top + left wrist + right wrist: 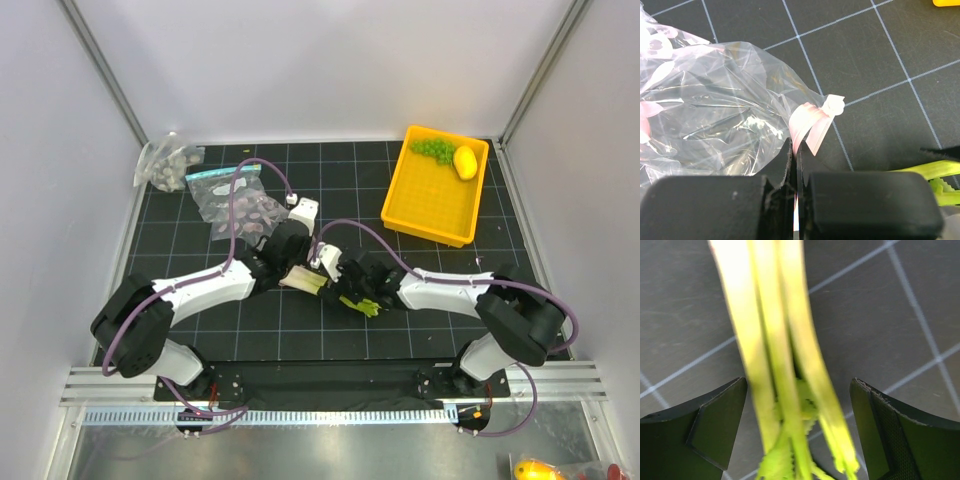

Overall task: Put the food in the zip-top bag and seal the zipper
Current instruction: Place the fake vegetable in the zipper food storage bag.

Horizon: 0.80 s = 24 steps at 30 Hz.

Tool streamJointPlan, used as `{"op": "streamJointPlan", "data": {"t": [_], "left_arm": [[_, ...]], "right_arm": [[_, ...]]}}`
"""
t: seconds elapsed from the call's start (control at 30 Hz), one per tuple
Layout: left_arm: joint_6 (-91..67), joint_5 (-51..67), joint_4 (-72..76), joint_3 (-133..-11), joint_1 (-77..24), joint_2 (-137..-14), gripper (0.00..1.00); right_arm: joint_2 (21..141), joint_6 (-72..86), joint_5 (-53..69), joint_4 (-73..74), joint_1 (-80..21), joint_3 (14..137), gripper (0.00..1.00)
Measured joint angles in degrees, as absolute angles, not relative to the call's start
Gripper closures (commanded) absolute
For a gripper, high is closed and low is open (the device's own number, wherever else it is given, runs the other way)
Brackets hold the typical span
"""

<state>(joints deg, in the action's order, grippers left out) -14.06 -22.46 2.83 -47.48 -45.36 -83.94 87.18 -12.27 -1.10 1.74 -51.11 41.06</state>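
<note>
Leek (772, 355) lies on the desk (300, 345) between wide-open, empty fingers of the right end effector (797, 390), white end pointing toward the zip-top bag (715, 110). Left end effector (795, 170) is clamped on its zipper (807, 122).

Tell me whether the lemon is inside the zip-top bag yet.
No, the lemon sits in the yellow tray beside the grapes.

No word, number, brand or sign is showing legibly in any view. The zip-top bag (715, 100) is carrying only a pale printed pattern.
</note>
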Motion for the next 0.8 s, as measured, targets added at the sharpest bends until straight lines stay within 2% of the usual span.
{"op": "streamJointPlan", "data": {"t": [0.1, 0.23, 0.47, 0.5, 0.57, 0.8], "left_arm": [[-14.1, -22.4, 2.9, -47.5, -45.4, -83.9, 1.00], [-14.1, -22.4, 2.8, -47.5, -45.4, -83.9, 1.00], [-14.5, -23.2, 2.7, -47.5, -45.4, -83.9, 1.00], [-14.5, -23.1, 2.7, -47.5, -45.4, -83.9, 1.00], [-14.5, -22.9, 2.6, -47.5, -45.3, -83.9, 1.00], [-16.5, -19.2, 2.2, -47.5, -45.5, -82.7, 1.00]], "right_arm": [[87.1, -13.1, -4.1, 1.2, -51.1, 41.2, 0.10], [87.4, -13.8, -4.8, 2.0, -51.1, 41.8, 0.23], [90.4, -15.3, -3.7, 3.8, -51.2, 44.9, 0.70], [90.4, -15.2, -3.6, 3.9, -51.2, 45.0, 0.83], [90.4, -14.9, -3.2, 4.2, -51.2, 45.2, 0.99], [85.5, -12.3, -2.1, 4.7, -51.2, 43.9, 0.99]]}}
